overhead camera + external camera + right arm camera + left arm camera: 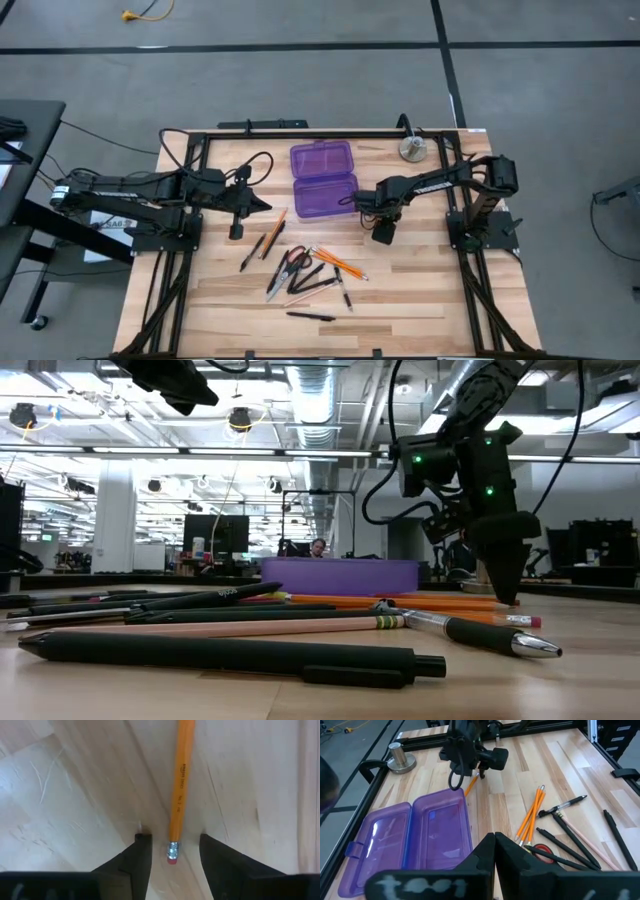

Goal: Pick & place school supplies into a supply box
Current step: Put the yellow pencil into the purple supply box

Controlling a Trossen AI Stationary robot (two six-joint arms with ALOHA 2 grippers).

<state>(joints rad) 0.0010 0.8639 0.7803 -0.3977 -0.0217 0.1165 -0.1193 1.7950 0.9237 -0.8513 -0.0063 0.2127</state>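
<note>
Orange pencil [180, 785], thin and hexagonal with black lettering, a silver ferrule and a pink eraser, is lying flat on the pale wooden table [420, 290]; its eraser end is sitting between the parted fingers of the right gripper [171, 851], which are straddling it without touching. Seen from above, this right gripper [384, 234] is pointing down just beside the box [323, 179], toward the table's front. Loose supplies are lying in a cluster nearer the front edge: black pens [311, 316], more orange pencils [338, 263] and red-and-black scissors [285, 271]. Farther back, the translucent purple box is lying open, lid and tray side by side, both rounded at the corners. Left gripper [255, 203] is hovering left of the box, its fingers pressed together on nothing. Beyond, a metal disc [413, 149] is standing near the far right corner.
</note>
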